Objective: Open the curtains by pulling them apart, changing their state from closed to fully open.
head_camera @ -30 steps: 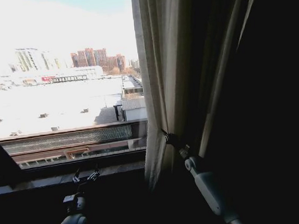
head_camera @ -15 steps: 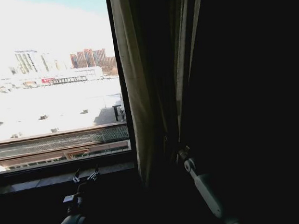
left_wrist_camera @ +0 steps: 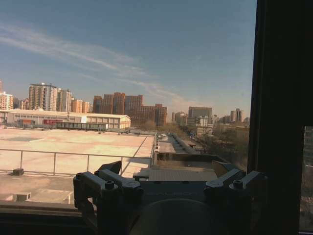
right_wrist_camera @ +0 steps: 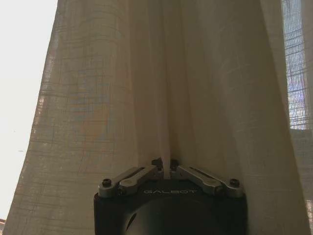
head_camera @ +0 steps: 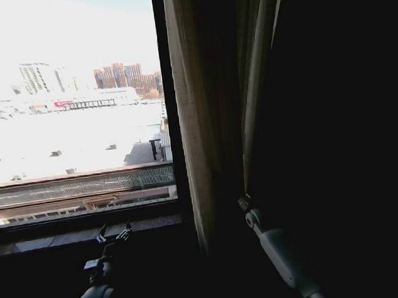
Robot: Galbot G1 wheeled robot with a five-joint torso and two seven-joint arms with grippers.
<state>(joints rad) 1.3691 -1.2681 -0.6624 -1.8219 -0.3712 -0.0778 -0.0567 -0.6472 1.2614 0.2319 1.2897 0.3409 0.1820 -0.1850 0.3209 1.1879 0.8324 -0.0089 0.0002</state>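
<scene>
Currently, we hold the sheer cream-beige pleated fabric curtains (head_camera: pixel 195 121) with our right hand (right_wrist_camera: pixel 164 169). In the right wrist view its fingers are closed on a narrow fold of the cloth, which rises in gathered pleats directly above the pinch. In the head view the right arm reaches up from the lower right of the frame to the base of the bunched panel at centre frame.

The curtain stands as a compact vertical bundle just right of the dark vertical window frame bar (head_camera: pixel 166 89). To the left of that bar the glass is uncovered across the whole left half of the frame, with rooftops and distant buildings in plain sight. The right half of the frame is in deep shadow, and we cannot tell how much cloth or window lies there.

Our left hand (head_camera: pixel 114 234) sits low at the lower left of the frame, near the dark window sill (head_camera: pixel 67 238), fingers spread and holding nothing.

We judge the task well advanced: the right-side panel is gathered clear of the visible pane. What remains, as far as we can judge, is drawing the bundle further to the right and letting go of it.
</scene>
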